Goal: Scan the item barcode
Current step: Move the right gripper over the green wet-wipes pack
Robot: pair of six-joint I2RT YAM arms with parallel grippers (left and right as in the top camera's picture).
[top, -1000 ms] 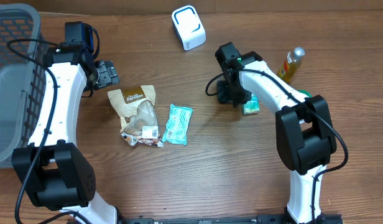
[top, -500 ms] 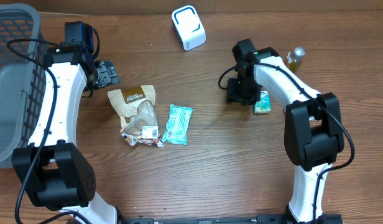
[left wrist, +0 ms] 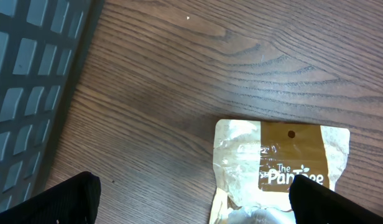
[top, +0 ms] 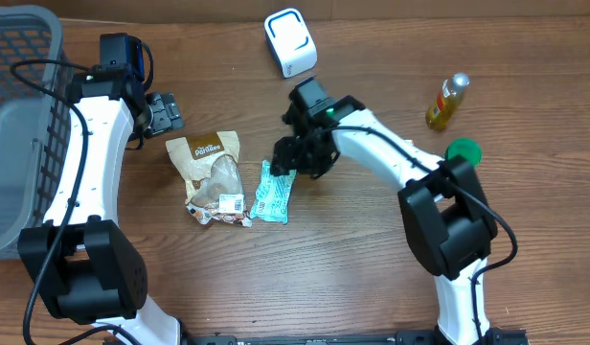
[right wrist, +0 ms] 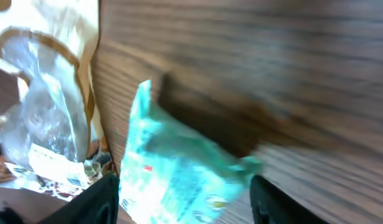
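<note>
Wooden tabletop (top: 372, 278), left arm (top: 84, 163) extended along its left side, left gripper (top: 164, 112) spread wide, empty, beyond the brown snack bag (top: 211, 172), right arm (top: 381, 153) bent leftward, right gripper (top: 293, 158) parted over the teal packet (top: 273, 194) lying flat beside the bag.

This looks like a robotics lab staged as a shop checkout. A wood-grain surface (top: 352, 268) carries a white barcode scanner (top: 290, 42), a grey mesh basket (top: 32, 43), packaged snacks (top: 211, 172) and a bottle (top: 447, 101), and two white robot arms (top: 84, 153) reach over it.
</note>
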